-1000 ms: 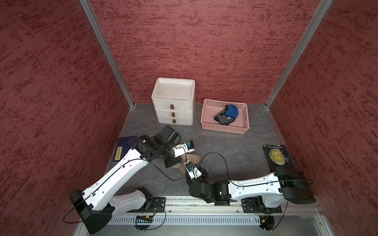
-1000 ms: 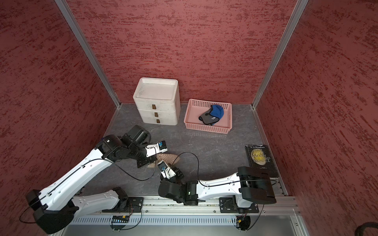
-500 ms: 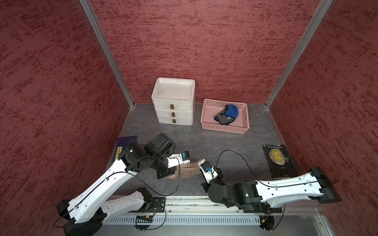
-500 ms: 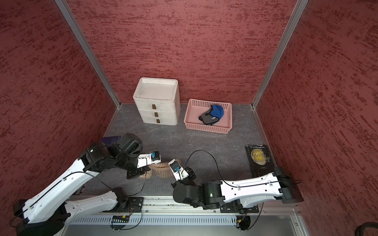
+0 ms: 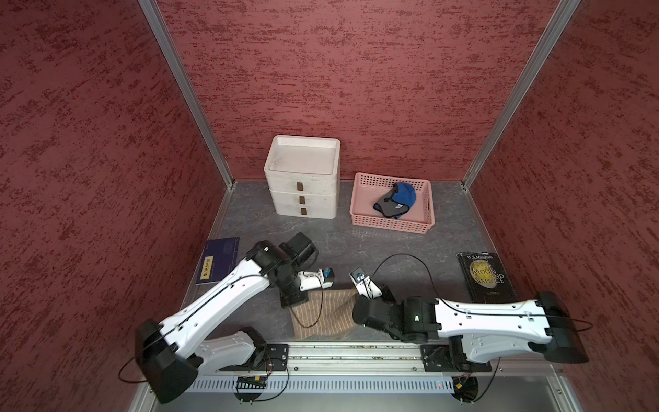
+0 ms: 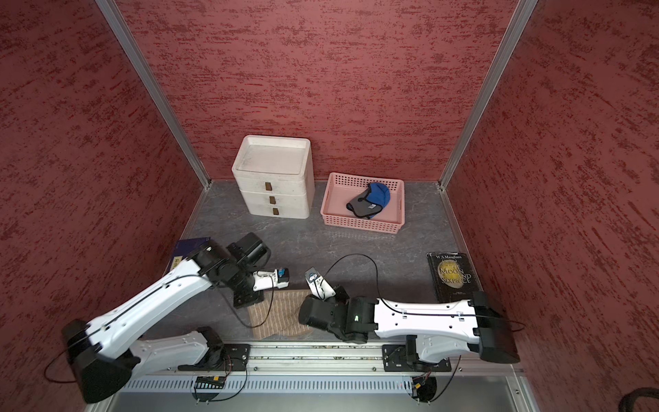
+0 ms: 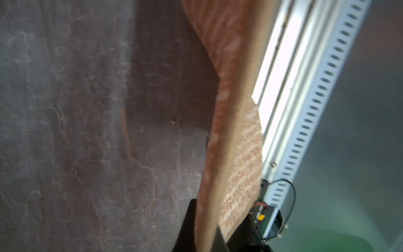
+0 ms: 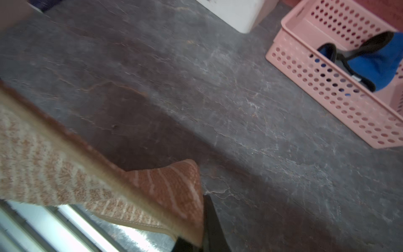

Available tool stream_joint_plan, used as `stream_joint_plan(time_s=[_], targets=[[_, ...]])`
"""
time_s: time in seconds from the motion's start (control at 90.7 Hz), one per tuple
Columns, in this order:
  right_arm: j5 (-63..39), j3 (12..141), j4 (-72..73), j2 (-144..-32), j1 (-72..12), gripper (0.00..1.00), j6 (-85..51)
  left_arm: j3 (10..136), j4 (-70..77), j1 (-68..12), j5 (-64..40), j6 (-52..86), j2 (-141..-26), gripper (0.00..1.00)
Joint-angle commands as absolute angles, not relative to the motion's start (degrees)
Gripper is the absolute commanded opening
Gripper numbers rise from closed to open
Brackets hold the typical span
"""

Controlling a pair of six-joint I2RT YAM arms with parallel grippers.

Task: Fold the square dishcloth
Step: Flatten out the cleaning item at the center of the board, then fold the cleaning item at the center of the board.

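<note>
The square dishcloth [image 5: 322, 314] is brown with pale stripes and hangs spread between my two grippers near the table's front edge, seen in both top views [image 6: 281, 315]. My left gripper [image 5: 293, 300] is shut on its left upper edge. In the left wrist view the cloth [image 7: 229, 87] runs up out of the closed left gripper [image 7: 207, 240]. My right gripper [image 5: 358, 309] is shut on the right upper edge. In the right wrist view the cloth [image 8: 170, 185] is pinched in the right gripper [image 8: 196, 242]. The cloth's lower edge droops onto the table beside the front rail.
A white drawer unit [image 5: 303, 178] and a pink basket [image 5: 388, 225] holding a blue cap [image 5: 401, 198] stand at the back. A black book [image 5: 486, 278] lies at the right, a blue book [image 5: 219, 260] at the left. The metal rail [image 5: 356, 351] borders the front.
The right gripper has closed on the cloth. The left gripper has moved toward the front rail and the right one to the right, so the bunched cloth is now drawn out wide between them.
</note>
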State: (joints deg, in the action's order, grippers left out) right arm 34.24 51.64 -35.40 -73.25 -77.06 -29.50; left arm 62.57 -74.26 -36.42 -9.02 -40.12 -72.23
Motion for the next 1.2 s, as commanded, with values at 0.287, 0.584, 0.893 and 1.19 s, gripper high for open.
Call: stream_joint_plan(time_s=[0.287, 0.584, 0.893, 1.19], targets=[[15.05, 60.92, -20.81, -98.69, -52.26, 0.13, -18.38, 61.11, -33.86, -27.65, 14.34, -47.25, -96.83, 0.10], [16.22, 64.98, -18.67, -101.79, -45.53, 0.75, -21.02, 54.89, -22.02, -25.41, 18.08, -48.88, -91.47, 0.93], [2.90, 52.35, -20.45, -86.84, -48.90, 0.72, -24.06, 49.72, -56.73, -28.44, -7.91, -52.89, -71.42, 0.91], [4.99, 43.33, -26.05, -78.40, -65.91, 0.80, -35.26, 40.04, -65.83, -29.95, -21.13, -63.36, -62.87, 0.80]])
